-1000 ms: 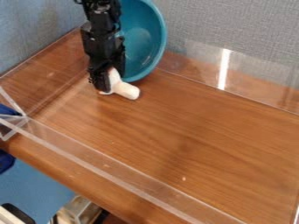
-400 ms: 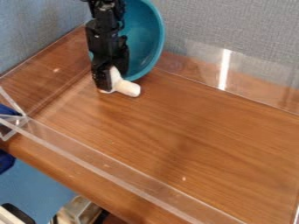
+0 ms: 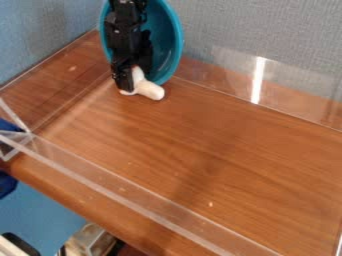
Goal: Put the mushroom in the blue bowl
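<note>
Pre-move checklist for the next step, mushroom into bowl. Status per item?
1. Mushroom in view, lying on table beside bowl: ok.
2. Mushroom in bowl: not ok, it lies outside, at the bowl's foot.
3. Bowl upright to receive: not ok, it stands tilted on its rim against the back wall.
4. End effector open: ok.
5. End effector around mushroom: cannot tell, it hides the near end.
6. Path clear: ok, nothing else on table.

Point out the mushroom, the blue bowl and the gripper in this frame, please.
mushroom (image 3: 148, 91), camera view, on its white stem lying on the table.
blue bowl (image 3: 166, 45), camera view, on the inner wall right of the arm.
gripper (image 3: 126, 80), camera view, between the fingers' tips, just above the mushroom.
</note>
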Robot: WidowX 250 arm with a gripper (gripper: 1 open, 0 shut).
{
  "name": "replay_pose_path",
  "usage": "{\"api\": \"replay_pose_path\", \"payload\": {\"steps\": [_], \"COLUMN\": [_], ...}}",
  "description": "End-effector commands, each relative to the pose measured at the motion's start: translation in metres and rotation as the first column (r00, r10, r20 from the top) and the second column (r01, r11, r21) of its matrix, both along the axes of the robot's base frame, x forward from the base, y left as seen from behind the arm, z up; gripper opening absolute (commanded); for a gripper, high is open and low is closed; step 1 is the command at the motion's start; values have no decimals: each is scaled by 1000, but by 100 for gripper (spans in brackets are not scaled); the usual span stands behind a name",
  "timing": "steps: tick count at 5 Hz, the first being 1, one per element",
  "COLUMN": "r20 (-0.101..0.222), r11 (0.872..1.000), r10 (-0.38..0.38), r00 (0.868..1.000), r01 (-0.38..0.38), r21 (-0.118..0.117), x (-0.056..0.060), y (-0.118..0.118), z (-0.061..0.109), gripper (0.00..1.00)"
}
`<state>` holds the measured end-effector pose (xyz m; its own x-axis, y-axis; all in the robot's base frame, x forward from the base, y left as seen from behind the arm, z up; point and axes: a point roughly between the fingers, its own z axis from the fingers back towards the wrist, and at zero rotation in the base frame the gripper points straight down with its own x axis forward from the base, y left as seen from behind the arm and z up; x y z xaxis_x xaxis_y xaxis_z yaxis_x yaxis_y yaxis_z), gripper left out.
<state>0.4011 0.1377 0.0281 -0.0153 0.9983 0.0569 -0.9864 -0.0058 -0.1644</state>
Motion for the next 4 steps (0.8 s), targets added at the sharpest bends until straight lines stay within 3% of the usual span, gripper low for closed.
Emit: {"api": "replay_pose_path", "payload": {"steps": [1, 3, 4], "r20": [30, 35, 40], "r11": [995, 984, 988], "r10": [-101, -180, -154], "r00": [994, 983, 987], "r01": [100, 179, 153], "r21": [11, 23, 28], "x": [23, 28, 23], "y": [-9, 6, 2], "z": [-4, 6, -2], "gripper": [100, 100, 100]}}
